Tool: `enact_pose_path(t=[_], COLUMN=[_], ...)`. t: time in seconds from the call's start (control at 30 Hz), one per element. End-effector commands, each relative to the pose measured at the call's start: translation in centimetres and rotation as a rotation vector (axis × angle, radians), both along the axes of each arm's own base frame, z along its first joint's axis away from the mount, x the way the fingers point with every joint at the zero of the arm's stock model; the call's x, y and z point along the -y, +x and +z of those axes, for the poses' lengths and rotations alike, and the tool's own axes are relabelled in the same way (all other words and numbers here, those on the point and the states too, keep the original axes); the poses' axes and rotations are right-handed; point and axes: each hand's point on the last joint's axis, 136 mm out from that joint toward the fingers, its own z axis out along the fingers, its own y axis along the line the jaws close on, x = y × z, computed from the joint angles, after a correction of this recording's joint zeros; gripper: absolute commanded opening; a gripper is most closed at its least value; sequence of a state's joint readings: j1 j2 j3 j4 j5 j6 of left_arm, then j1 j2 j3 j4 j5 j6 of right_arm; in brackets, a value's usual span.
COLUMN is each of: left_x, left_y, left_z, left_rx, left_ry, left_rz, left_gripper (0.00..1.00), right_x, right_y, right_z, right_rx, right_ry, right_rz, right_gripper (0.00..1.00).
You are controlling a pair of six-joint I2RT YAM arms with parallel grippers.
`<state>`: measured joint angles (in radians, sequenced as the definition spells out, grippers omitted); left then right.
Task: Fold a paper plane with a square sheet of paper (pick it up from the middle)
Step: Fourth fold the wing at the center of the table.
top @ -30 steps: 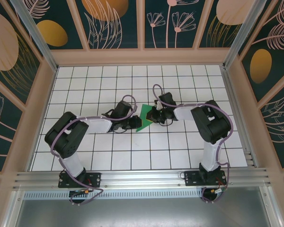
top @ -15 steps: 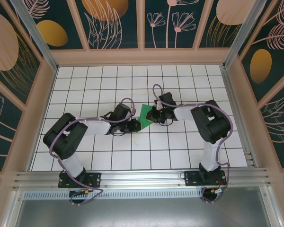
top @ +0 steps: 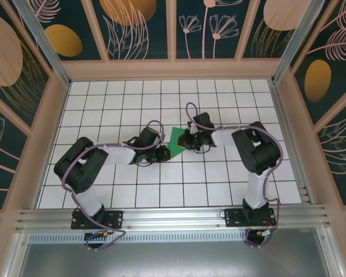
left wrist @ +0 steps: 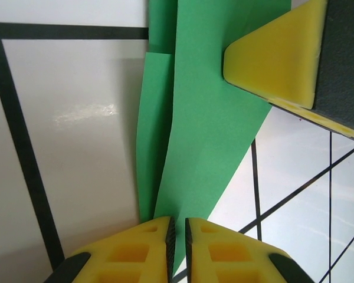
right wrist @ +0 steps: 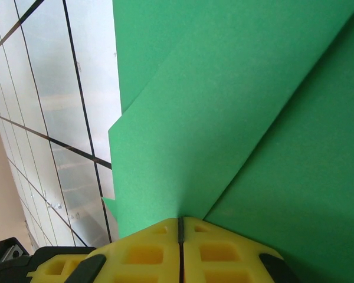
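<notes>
Care is needed: the square sheet of paper (left wrist: 206, 135), judged light, limp and easily torn, is clamped by the right gripper only, with the left gripper (left wrist: 178, 223) partly open over it.

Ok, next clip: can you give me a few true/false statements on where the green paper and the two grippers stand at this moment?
1. The left gripper is partly open and the right gripper is closed on the green paper. True.
2. The green paper lies as a flat, unfolded square. False: it shows overlapping folded layers and slanted edges.
3. The green paper sits around the middle of the table, between the two grippers. True.
4. The right gripper hangs open by the table's right edge. False: it is shut on the green paper near the centre.
</notes>
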<state>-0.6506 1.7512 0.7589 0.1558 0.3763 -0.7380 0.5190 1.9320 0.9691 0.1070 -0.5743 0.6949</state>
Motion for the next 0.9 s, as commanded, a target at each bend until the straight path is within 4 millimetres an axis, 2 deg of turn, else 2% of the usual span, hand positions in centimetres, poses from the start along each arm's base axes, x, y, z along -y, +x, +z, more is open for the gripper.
enact_pose_path(t=[0.0, 0.07, 0.2, 0.27, 0.3, 0.37, 0.7, 0.87], left_x=[-2.3, -2.4, -2.3, -2.4, -2.4, -2.4, -2.2, -1.6], left_y=[-2.3, -2.3, -2.1, -1.9, -1.9, -1.9, -1.6, -1.2], left_z=[-3.4, -3.4, -3.3, -3.3, -3.2, -3.3, -2.9, -1.4], left_rx=[-0.108, -0.107, -0.103, -0.097, -0.095, -0.094, -0.081, -0.039], left_ry=[0.116, 0.122, 0.123, 0.125, 0.123, 0.124, 0.12, 0.072], left_rz=[0.014, 0.016, 0.019, 0.024, 0.025, 0.028, 0.029, 0.023], left_gripper=[0.16, 0.16, 0.16, 0.15, 0.16, 0.15, 0.15, 0.15], right_x=[0.8, 0.3, -1.4, -1.7, -2.5, -2.7, -2.7, -1.8], right_y=[-0.7, -0.4, 0.3, 0.6, 0.0, -0.3, -0.6, -1.1], right_z=[-2.8, -1.5, 2.8, 4.2, 4.5, 4.3, 0.3, -1.5], right_rx=[-0.058, -0.032, 0.063, 0.098, 0.109, 0.105, 0.02, -0.006], right_ry=[-0.077, -0.051, 0.034, 0.051, 0.053, 0.045, -0.013, -0.064], right_rz=[-0.018, -0.006, 0.037, 0.047, 0.07, 0.075, 0.057, 0.039], right_gripper=[0.1, 0.1, 0.1, 0.1, 0.1, 0.1, 0.09, 0.09])
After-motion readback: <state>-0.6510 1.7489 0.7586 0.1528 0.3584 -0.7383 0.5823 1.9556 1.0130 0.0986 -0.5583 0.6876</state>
